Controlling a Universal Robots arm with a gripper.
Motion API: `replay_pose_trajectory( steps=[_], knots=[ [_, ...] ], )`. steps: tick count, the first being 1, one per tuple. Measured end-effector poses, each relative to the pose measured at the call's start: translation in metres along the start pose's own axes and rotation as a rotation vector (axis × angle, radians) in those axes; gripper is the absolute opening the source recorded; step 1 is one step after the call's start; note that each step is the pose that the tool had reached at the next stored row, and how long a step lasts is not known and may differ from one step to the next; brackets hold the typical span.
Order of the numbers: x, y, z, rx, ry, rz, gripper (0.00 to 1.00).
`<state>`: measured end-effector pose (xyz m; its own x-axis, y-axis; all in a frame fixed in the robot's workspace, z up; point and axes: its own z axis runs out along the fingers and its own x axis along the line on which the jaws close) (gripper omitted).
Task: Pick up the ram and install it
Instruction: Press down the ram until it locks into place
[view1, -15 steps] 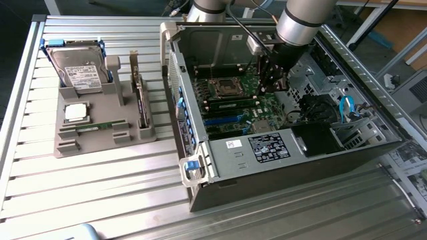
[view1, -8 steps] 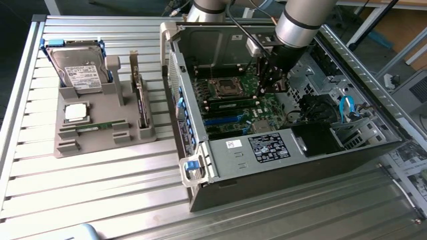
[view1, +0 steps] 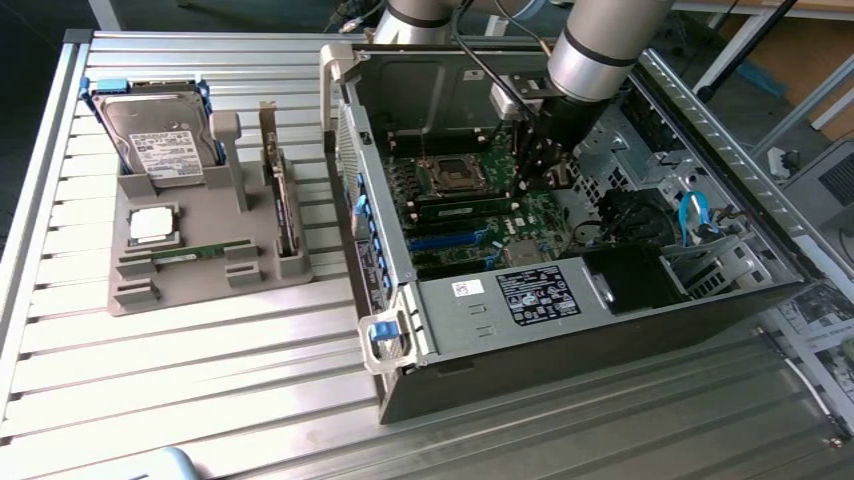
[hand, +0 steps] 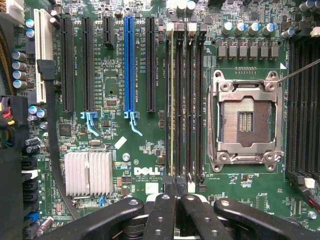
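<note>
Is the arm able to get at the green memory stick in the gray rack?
Probably, but not directly: the tool is down inside the computer case, whose wall stands between it and the ram. Nothing covers the ram.

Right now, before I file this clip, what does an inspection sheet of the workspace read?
Surface: slatted metal table carrying an open computer case and a grey holder.
Job's things: one ram stands in a motherboard slot beside the processor socket; second ram lies in the holder.
Clutter: hard drive, processor chip, expansion card in the holder.
Grippers: gripper inside the case, fingers shut at that slot's end.
Cables: black cable across the motherboard; blue cable in the case.
Surroundings: papers beside the table.
</note>
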<state>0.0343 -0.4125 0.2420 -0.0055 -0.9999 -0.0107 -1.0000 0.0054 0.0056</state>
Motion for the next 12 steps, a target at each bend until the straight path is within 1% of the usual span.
replay_pose_trajectory(
  steps=[12],
  knots=[
    [0.0,0.0,0.0032,0.0,-0.0003,0.0,0.11]
  ],
)
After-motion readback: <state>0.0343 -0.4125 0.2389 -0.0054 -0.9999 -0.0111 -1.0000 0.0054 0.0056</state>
